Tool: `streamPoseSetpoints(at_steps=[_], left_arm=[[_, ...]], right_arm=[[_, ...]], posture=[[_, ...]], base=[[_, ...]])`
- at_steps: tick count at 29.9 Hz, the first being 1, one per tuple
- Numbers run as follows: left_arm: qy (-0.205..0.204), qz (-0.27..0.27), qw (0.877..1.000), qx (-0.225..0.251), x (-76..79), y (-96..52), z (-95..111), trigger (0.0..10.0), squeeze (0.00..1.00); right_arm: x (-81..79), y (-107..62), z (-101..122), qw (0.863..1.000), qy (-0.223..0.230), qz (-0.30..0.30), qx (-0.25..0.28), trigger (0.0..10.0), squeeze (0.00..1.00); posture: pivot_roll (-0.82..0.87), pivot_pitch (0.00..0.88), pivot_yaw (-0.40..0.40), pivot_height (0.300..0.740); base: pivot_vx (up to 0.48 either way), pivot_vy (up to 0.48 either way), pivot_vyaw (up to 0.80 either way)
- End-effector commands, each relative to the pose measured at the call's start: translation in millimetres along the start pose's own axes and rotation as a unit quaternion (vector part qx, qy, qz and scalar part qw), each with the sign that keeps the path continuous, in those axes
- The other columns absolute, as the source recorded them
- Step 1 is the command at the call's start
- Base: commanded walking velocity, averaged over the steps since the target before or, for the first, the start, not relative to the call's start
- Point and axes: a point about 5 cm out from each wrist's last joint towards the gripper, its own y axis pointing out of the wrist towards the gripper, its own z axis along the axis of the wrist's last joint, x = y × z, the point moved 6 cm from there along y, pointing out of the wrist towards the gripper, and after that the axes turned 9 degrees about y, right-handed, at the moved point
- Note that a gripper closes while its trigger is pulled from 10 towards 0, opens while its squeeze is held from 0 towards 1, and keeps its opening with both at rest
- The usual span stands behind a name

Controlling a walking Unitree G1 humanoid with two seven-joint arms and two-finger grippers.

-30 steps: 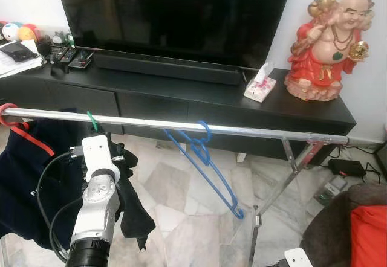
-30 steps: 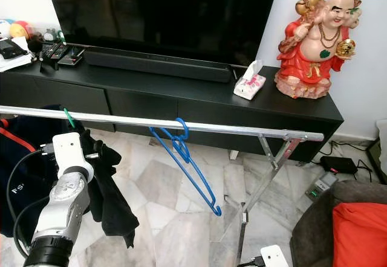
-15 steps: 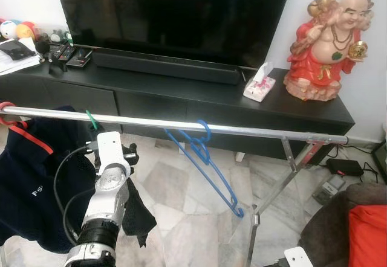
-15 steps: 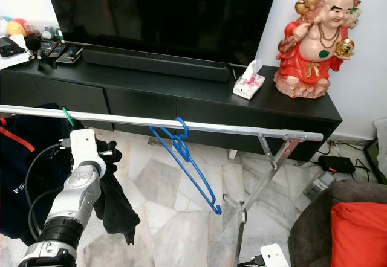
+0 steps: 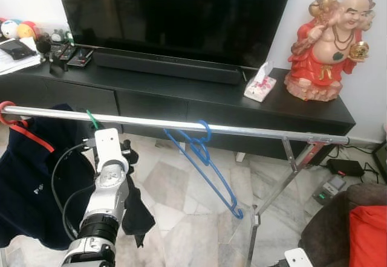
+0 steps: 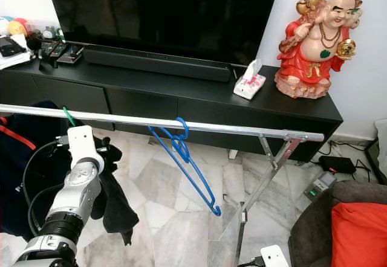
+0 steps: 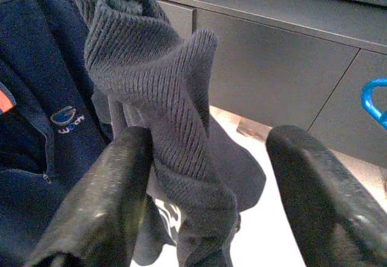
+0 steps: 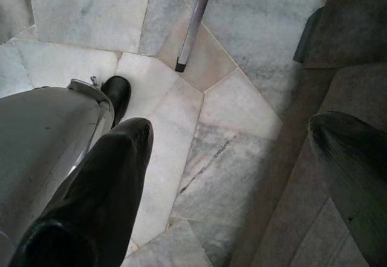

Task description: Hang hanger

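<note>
The green hanger [image 5: 92, 119] already has its hook over the silver rail [image 5: 157, 122] of the drying rack, directly above the left pincer [image 7: 205, 200], with a dark grey knitted garment [image 7: 175, 128] draped on it and hanging down between the pincer's fingers. In the left wrist view the two black fingers [image 7: 103, 200] are spread wide apart: the cloth brushes the inner face of one finger, while the other is well clear of it, so the left pincer is open and grips nothing. Seen from the head camera, the left arm [image 5: 106, 194] reaches up from below, just under the rail.

Beside the pincer, toward the robot's left, a navy jacket [image 5: 30, 182] hangs on a red hanger [image 5: 6, 113]. Farther along the rail on the other side, an empty blue hanger [image 5: 202, 158] hangs from its hook at a slant. Beyond the rail stand a black TV cabinet [image 5: 181, 92], a television [image 5: 175, 13] and a red laughing-Buddha figure [image 5: 329, 43].

The right pincer [image 8: 230, 176] hangs low over the marble floor [image 8: 242, 98], its fingers wide apart and empty.

By the look of it the hanging itself is done: the hook sits on the rail and carries the garment's weight. What seems left is only to draw the left pincer down and away without snagging the knit.
</note>
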Motion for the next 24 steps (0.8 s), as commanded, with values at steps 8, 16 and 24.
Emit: streamPoseSetpoints(at_steps=[8,16,24], left_arm=[[0.020,0.006,1.000,-0.004,1.3,1.5,-0.5,0.0,0.00],[0.029,0.011,1.000,-0.005,0.5,1.2,-2.7,0.0,0.00],[0.034,0.011,0.999,-0.004,1.4,0.7,-3.1,0.0,0.00]], right_arm=[[2.1,-0.4,1.1,1.000,0.003,0.001,0.002,10.0,0.00],[0.0,0.0,4.3,1.000,0.002,0.005,0.005,10.0,0.00],[-0.2,0.0,6.1,1.000,0.003,0.006,0.007,10.0,0.00]], posture=[[0.04,0.000,-0.104,0.740],[0.04,0.000,-0.100,0.740],[0.04,0.000,-0.099,0.740]], base=[[0.000,0.000,0.00],[0.000,0.000,0.00],[0.000,0.000,0.00]])
